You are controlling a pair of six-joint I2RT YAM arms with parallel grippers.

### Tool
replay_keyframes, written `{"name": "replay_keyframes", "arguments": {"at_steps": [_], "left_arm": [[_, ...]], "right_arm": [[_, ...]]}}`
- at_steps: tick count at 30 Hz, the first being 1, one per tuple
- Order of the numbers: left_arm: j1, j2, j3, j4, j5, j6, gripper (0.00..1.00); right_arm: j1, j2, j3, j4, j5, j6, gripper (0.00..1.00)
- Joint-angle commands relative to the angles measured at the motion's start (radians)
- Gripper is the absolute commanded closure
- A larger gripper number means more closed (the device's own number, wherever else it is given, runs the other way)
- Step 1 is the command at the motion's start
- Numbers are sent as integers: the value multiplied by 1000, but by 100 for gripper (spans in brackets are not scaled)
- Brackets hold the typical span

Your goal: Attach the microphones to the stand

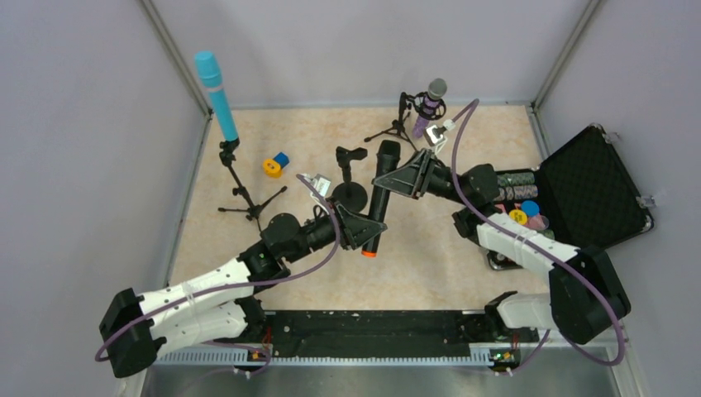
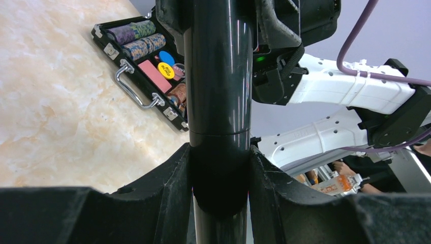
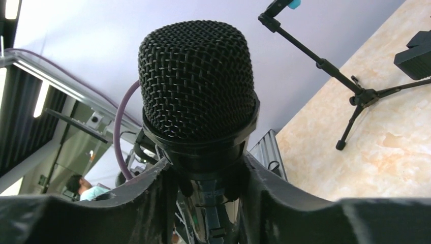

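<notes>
Now gripping the black microphone (image 1: 380, 194) over the middle of the beige marbled counter (image 1: 463, 256), left gripper (image 1: 369, 225) clamped near its orange end and right gripper (image 1: 405, 178) clamped just under its mesh head. Held in tripod stands: light blue microphone (image 1: 216, 95) at the far left corner, purple microphone (image 1: 430, 106) at the far edge. Walled by plain lilac-grey panels (image 1: 74, 124) with metal posts (image 1: 178, 58) at the far corners, open black case (image 1: 591, 186) at the right edge.

a robot lab cell: grey panel walls (image 1: 74, 124), aluminium frame (image 1: 176, 58) (marble-print tabletop (image 1: 430, 265))
</notes>
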Motion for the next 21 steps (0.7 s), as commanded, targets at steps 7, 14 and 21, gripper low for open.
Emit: {"name": "replay_keyframes", "arguments": {"at_steps": [7, 14, 21], "left_arm": [[4, -12, -27, 92, -37, -17, 96], [3, -18, -29, 50, -112, -38, 17], [7, -73, -20, -40, -279, 8, 1]], "right_arm": [[13, 16, 51, 72, -39, -3, 100], [13, 3, 54, -62, -37, -123, 100], [10, -67, 51, -349, 49, -339, 100]]}}
